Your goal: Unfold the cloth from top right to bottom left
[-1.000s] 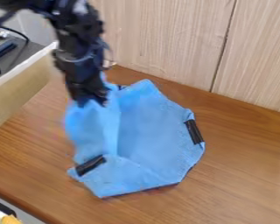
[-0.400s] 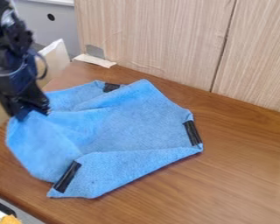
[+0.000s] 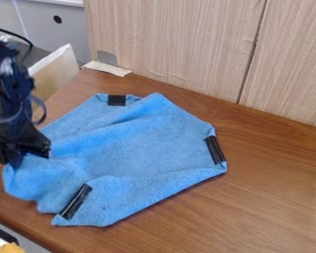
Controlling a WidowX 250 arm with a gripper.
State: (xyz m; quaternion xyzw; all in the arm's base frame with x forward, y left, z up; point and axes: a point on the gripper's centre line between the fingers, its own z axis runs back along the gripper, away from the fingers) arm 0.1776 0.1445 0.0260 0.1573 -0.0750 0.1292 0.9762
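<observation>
Far left, top: grey panel [image 3: 48,32] with round dark holes, black cable [image 3: 20,37] curving in front of it. Arm comes in at the left edge, black gripper [image 3: 26,156] hanging down at the cloth's left end. Fingers closed on a bunched bit of the blue cloth [image 3: 144,141]. Bottom left corner: small orange item [image 3: 12,248] on something white, partly cut off. Behind the gripper, a pale tan board [image 3: 58,74] stands beside the table [image 3: 273,197].

Cloth lies on the table, left of centre, spread out but not flat. Left end is puffed and rumpled under the gripper, soft ridges running from there toward the upper right. Lower edge is folded inward, making a flap that runs up to the right corner. Black strips on it, left to right: lower-left strip [image 3: 75,201] set at a slant, top strip [image 3: 116,100] at the back edge, right strip [image 3: 215,149] near the right corner.

Off-white strip [image 3: 108,68] sits at the table's back edge, just below a grey patch [image 3: 106,58] on the wood-grain wall [image 3: 180,44]. Dark seam [image 3: 252,54] runs down the wall, right of the cloth.
</observation>
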